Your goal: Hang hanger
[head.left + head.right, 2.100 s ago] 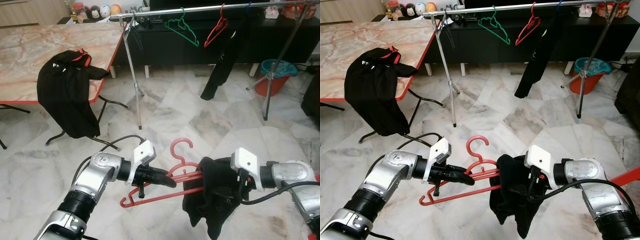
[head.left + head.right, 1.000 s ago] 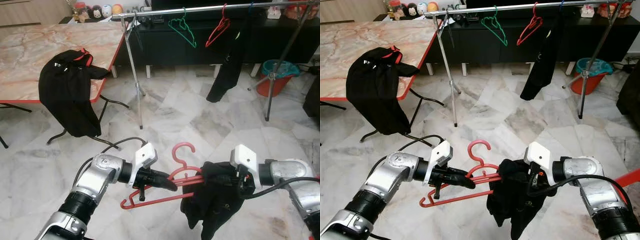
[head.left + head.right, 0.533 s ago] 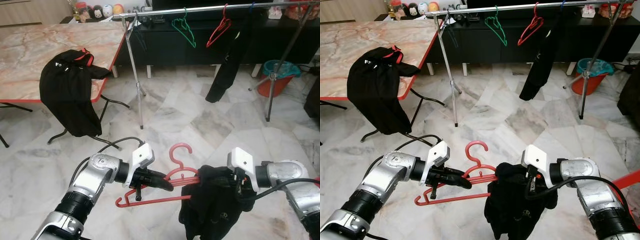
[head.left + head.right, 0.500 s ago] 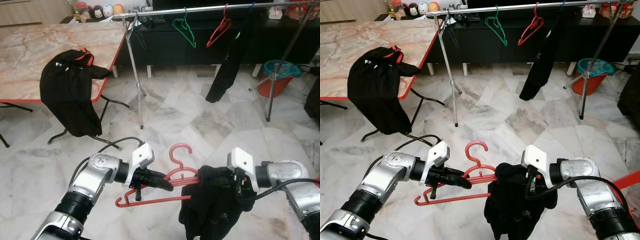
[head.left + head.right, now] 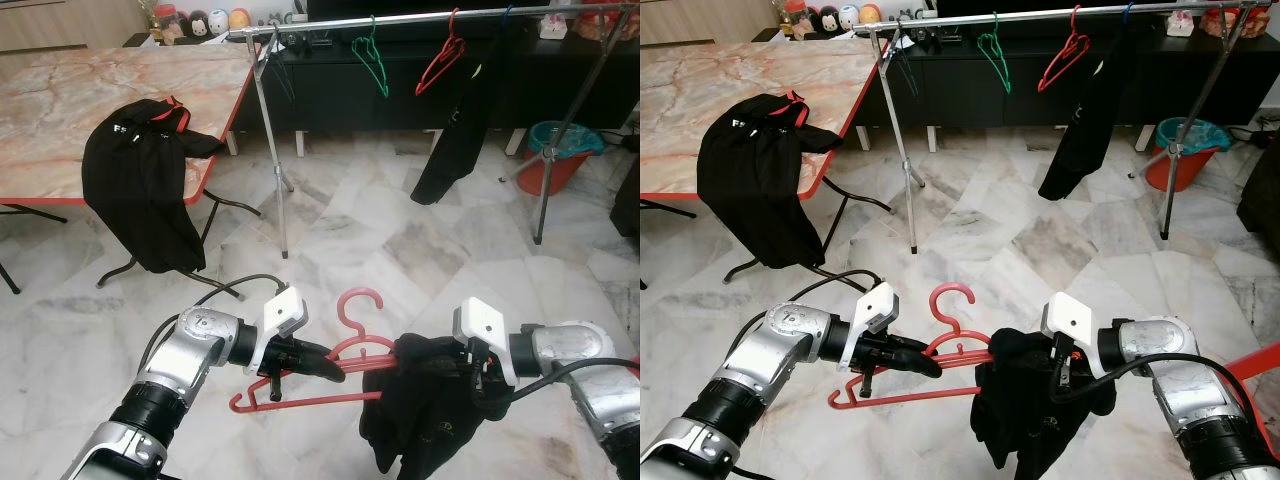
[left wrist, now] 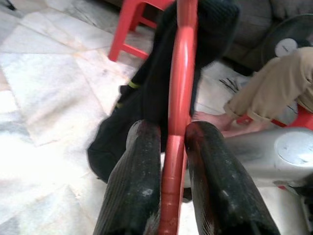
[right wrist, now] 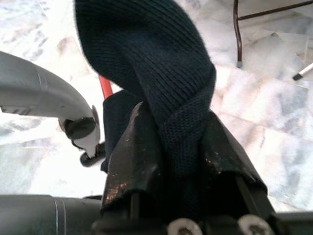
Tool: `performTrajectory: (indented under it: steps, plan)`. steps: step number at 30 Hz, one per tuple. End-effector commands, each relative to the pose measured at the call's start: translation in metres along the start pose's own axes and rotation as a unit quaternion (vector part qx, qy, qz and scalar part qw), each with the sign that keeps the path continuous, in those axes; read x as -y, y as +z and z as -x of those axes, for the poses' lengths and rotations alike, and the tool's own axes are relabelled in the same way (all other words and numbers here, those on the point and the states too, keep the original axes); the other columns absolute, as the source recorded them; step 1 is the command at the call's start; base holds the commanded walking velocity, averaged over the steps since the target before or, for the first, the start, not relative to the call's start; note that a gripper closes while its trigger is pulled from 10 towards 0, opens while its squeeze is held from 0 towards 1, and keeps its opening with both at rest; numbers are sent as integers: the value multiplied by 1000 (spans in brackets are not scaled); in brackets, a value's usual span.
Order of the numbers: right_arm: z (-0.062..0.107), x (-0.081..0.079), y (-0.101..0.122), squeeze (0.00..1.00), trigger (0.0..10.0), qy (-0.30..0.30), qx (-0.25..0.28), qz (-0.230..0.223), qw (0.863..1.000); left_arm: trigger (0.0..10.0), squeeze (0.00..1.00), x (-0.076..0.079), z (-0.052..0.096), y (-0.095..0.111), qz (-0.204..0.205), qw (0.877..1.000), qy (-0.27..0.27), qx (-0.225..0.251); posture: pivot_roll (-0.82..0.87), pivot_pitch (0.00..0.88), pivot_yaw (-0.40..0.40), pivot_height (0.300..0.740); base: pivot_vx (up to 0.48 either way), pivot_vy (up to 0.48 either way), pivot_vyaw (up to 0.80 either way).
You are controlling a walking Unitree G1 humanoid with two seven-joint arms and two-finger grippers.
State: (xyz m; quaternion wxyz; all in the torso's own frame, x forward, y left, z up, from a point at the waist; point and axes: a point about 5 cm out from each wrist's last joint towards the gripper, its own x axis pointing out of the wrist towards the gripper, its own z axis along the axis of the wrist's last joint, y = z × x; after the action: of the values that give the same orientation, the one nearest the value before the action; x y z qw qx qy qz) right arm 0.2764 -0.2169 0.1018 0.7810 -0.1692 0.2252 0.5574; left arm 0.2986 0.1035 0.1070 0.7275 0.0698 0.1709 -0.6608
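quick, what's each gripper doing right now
left gripper: shut on the red hanger.
right gripper: shut on the black garment draped on that hanger.

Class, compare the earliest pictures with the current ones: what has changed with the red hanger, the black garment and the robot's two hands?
The red hanger has barely moved. The black garment has slid a little leftward along it, toward the left hand. Nothing was grasped or released: the left hand still clamps the hanger and the right hand still pinches the garment. The rail looks shifted only by camera movement.
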Motion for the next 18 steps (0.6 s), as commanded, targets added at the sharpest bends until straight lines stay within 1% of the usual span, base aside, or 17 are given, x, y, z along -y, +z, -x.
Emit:
performTrajectory:
  steps: [1, 9, 11, 12, 14, 18]
  plan:
    - [-3, 1, 7, 0, 0, -2, 21, 10, 1000, 10000, 1000, 3, -5, 3, -4, 1000, -15, 6, -246, 44, 42, 740, 0, 0, 0]
    - [-4, 2, 4, 0, 0, -9, 11, 11, 1000, 10000, 1000, 0, 1, 2, -5, 1000, -8, 2, -245, 35, 43, 740, 0, 0, 0]
    - [-2, 4, 2, 0, 0, -15, 5, 10, 1000, 10000, 1000, -4, 6, 1, -5, 1000, 4, -2, -244, 30, 45, 740, 0, 0, 0]
    - [-2, 4, 2, 0, 0, -15, 5, 10, 1000, 10000, 1000, -4, 6, 1, -5, 1000, 4, -2, -244, 30, 45, 740, 0, 0, 0]
    - [-2, 3, -2, 0, 0, -15, -3, 7, 1000, 10000, 1000, -6, 14, 0, -3, 1000, 14, -5, -243, 24, 47, 740, 0, 0, 0]
    - [-3, 2, -2, 0, 0, -9, -2, 5, 1000, 10000, 1000, -7, 19, -2, 1, 1000, 13, -10, -240, 21, 48, 740, 0, 0, 0]
